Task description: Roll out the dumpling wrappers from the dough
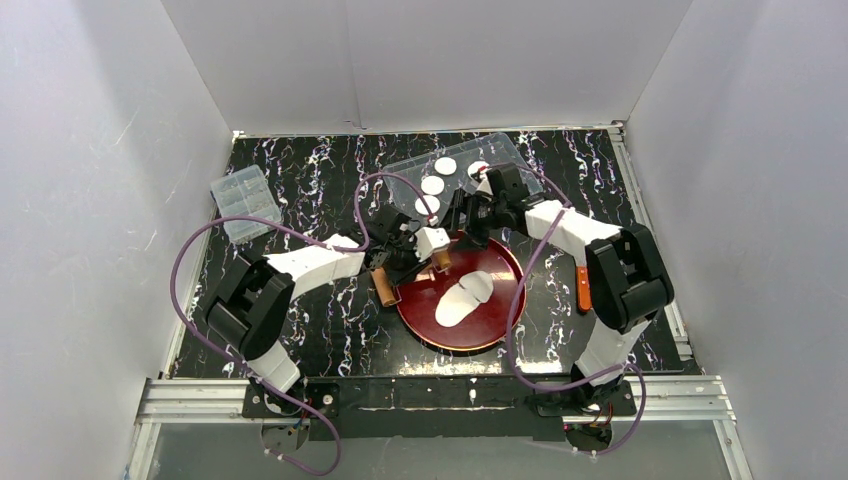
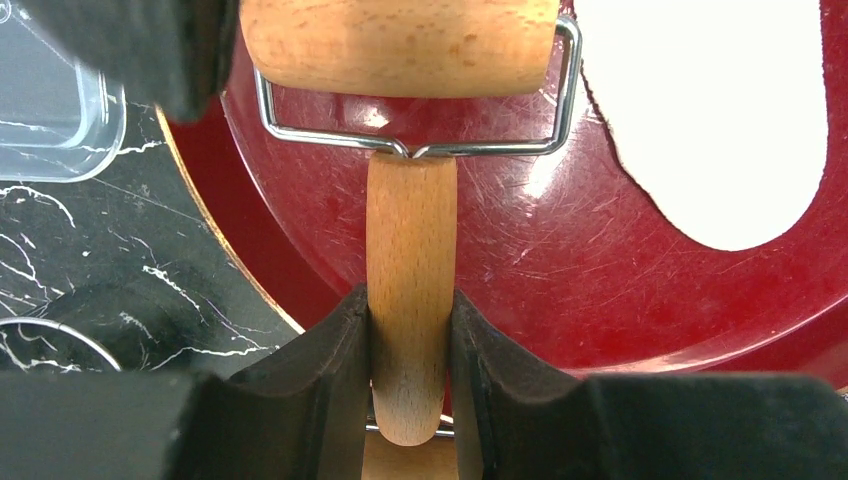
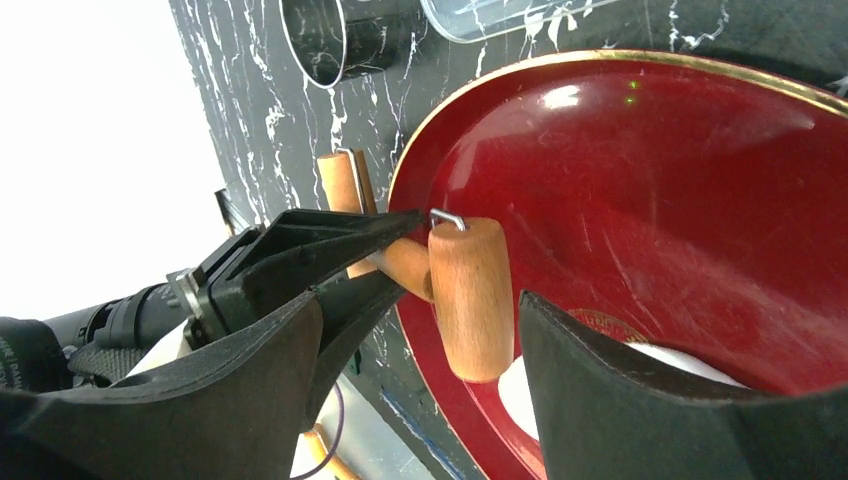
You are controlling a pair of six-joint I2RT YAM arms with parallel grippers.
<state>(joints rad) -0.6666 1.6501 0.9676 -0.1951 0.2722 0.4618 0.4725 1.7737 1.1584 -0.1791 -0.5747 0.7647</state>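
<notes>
The dough [image 1: 463, 298] lies as a thin, irregular white sheet on the red plate [image 1: 490, 330]. Four round dumpling wrappers [image 1: 432, 185] sit on a clear tray [image 1: 500, 152] behind the plate. My left gripper [image 1: 405, 258] [image 2: 410, 300] is shut on the wooden handle [image 2: 411, 240] of a small rolling pin. The pin's drum [image 2: 400, 45] hangs over the plate's left edge, beside the dough [image 2: 720, 110]. My right gripper [image 1: 462, 215] [image 3: 418, 300] is open, its fingers wide on either side of the drum [image 3: 470, 295] without touching it.
A clear lidded box [image 1: 245, 203] stands at the back left of the black marbled table. A metal ring cutter [image 3: 325, 35] sits on the table near the plate's rim [image 3: 600, 60]. White walls close in three sides.
</notes>
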